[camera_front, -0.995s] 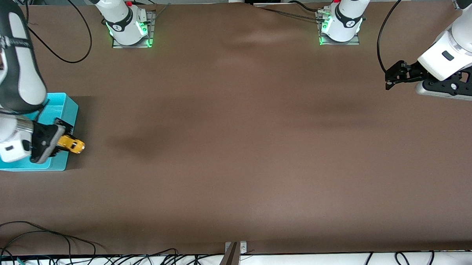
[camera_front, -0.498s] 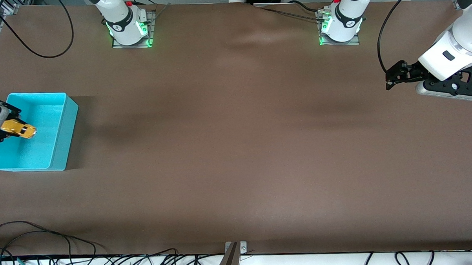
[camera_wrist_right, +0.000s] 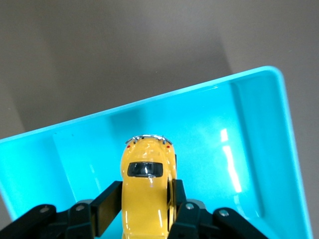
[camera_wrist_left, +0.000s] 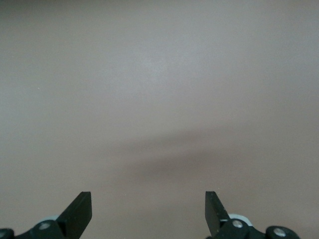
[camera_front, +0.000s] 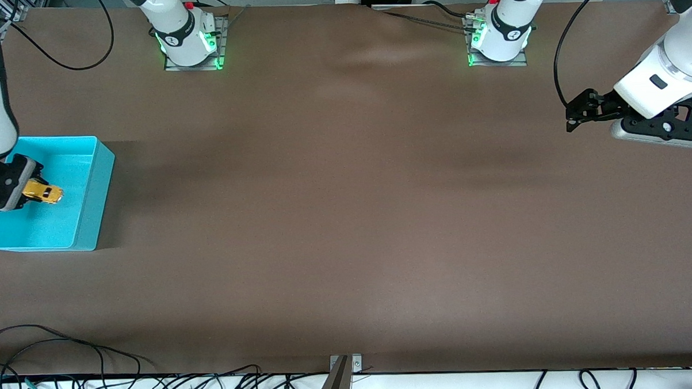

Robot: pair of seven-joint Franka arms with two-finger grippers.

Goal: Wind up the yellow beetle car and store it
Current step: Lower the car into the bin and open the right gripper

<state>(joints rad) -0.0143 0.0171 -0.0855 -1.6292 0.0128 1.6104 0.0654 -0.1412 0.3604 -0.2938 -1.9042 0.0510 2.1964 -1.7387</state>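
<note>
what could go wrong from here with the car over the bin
The right tool grips the yellow beetle car over the turquoise bin, apparently above its floor. Released from there, it might bounce or tip over. If wound, it may roll into a bin wall. The left tool waits open over bare table.

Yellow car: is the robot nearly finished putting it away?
Nearly. The right gripper holds the yellow beetle car over the inside of the turquoise bin. Letting go is what remains. Whether it was wound up cannot be seen. The left gripper waits, open, over bare table.
</note>
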